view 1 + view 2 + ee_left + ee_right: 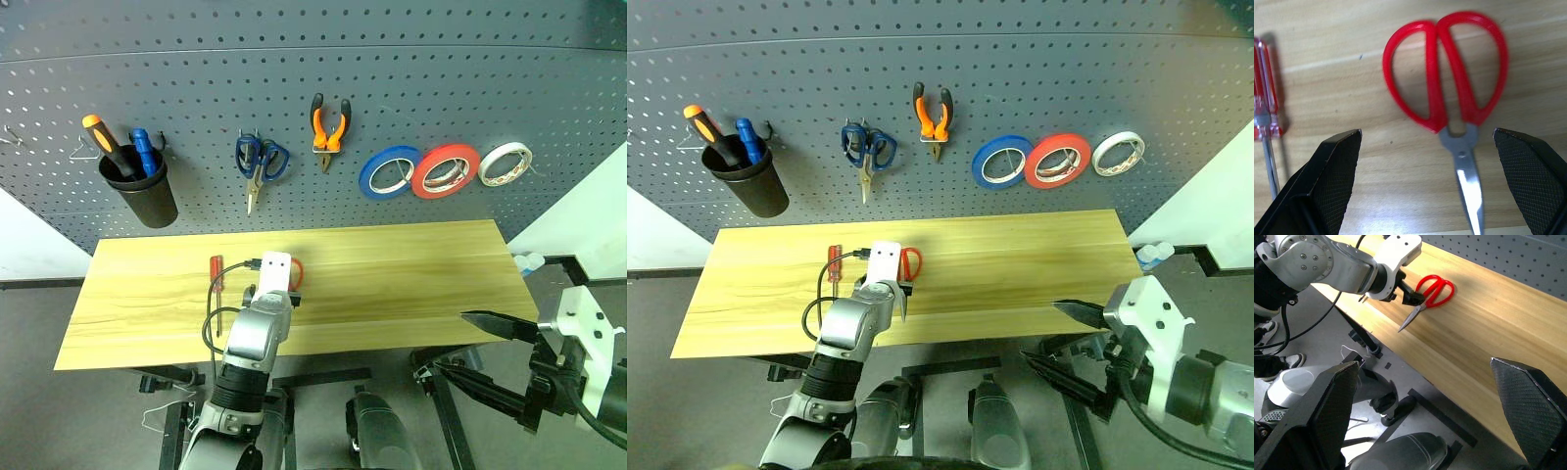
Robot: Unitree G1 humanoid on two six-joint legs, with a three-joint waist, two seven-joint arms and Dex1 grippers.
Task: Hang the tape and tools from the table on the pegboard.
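Note:
The red-handled scissors (1444,73) lie flat on the table (411,274), blades toward its front edge. My left gripper (1425,133) hovers open just over them, one finger on each side of the pivot. To their left lies the slim red-handled screwdriver (217,269). On the pegboard (441,78) hang the orange-and-black pliers (329,125) and the red tape (446,169). My right gripper (460,341) is open and holds nothing, off the table's front right corner and higher than its top.
Also on the pegboard are a black cup (147,191) with an orange-and-black and a blue screwdriver, blue scissors (260,162), a blue roll (390,171) and a white roll (505,163). The table's right half is bare wood.

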